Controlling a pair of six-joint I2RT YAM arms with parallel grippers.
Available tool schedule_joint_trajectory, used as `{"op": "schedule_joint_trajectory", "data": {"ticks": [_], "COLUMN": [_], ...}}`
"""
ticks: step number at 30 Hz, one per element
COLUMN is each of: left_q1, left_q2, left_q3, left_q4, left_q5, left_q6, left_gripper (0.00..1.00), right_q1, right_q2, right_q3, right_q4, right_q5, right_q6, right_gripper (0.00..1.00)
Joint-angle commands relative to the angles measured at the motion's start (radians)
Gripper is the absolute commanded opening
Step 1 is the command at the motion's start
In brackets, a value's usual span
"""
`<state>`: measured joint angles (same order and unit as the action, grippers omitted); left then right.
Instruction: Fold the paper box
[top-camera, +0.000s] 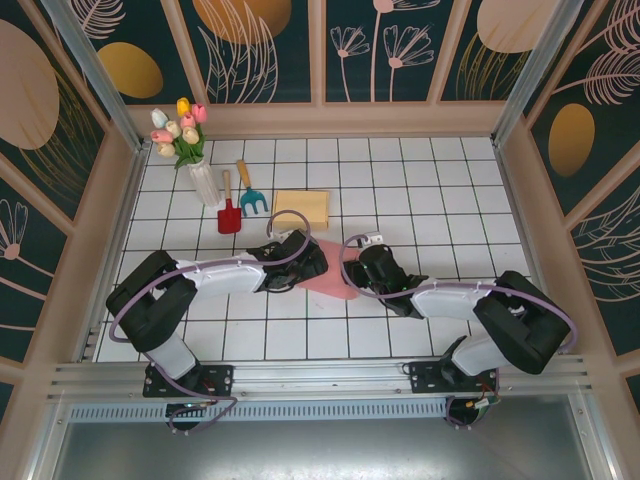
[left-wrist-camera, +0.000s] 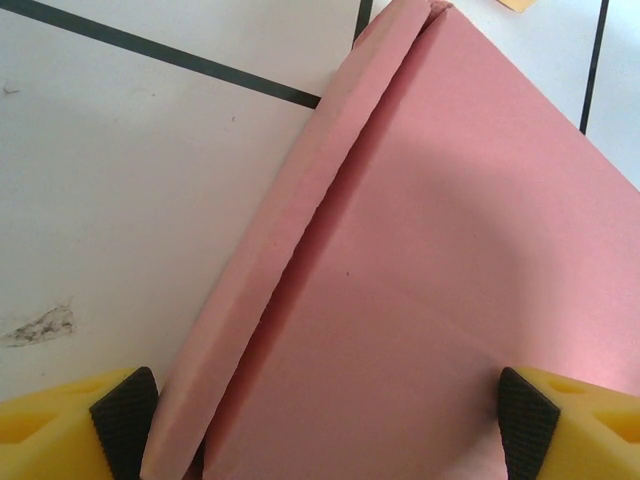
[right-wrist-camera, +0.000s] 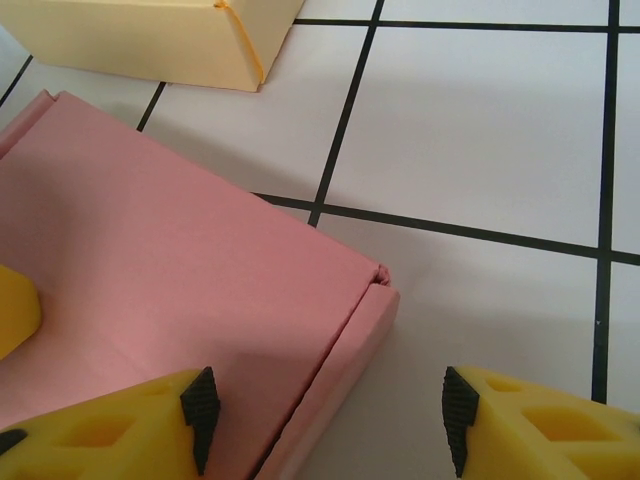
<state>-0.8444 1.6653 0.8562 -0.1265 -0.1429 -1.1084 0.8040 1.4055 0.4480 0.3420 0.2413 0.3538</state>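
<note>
— Two arms meet mid-frame in the top view, over the pink box (top-camera: 326, 270), just below a yellow box (top-camera: 301, 207).
— Left wrist view?
— Left claw (left-wrist-camera: 325, 420) gapes wide at the bottom edge, straddling the pink box's raised flap (left-wrist-camera: 270, 260). It grips nothing.
— Right wrist view?
— Right claw (right-wrist-camera: 329, 418) stands partly open astride the pink box's lower-right edge, holding nothing.

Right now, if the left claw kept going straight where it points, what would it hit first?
The flat pink paper box. The left claw is open with the box's folded side wall between its fingers, so it would probably press onto the pink panel; the depth between them is hard to judge.
</note>
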Motion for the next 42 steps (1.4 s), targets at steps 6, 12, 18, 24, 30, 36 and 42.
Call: {"op": "schedule_joint_trajectory", "data": {"ticks": [6,12,18,24,30,36,42], "left_q1": [-0.005,-0.005,-0.005,-0.005,-0.005,-0.006,-0.005], "left_q2": [0.042,0.042,0.042,0.042,0.042,0.042,0.042], "left_q3": [-0.039,-0.037,-0.037,-0.040,-0.045,-0.051,-0.051], "left_q4": [-0.043,-0.045,-0.050,-0.050,-0.048,-0.041,-0.038], "left_q5": [-0.007,-0.007,-0.007,-0.009,-0.014,-0.013,-0.014], "left_q6": [-0.004,-0.007,-0.011,-0.011,-0.008,-0.007,-0.004], "left_gripper": [0.87,0.87,0.87,0.87,0.86,0.86,0.86], "right_q1": [0.057,0.120,0.203,0.254,0.266,0.269,0.277], "right_q2": [-0.186,-0.299,-0.301,-0.256,-0.190,-0.145,-0.109], "right_q3": [-0.036,-0.075,-0.124,-0.127,-0.107,-0.112,-0.083], "right_q4": [-0.140,-0.201,-0.168,-0.120,-0.096,-0.012,0.017], "right_q5": [0.030,0.029,0.032,0.040,0.038,0.000,-0.023], "right_q6": [0.101,0.235,0.308,0.326,0.330,0.322,0.321], "right_gripper": [0.62,0.58,0.55,0.54,0.54,0.54,0.53]}}
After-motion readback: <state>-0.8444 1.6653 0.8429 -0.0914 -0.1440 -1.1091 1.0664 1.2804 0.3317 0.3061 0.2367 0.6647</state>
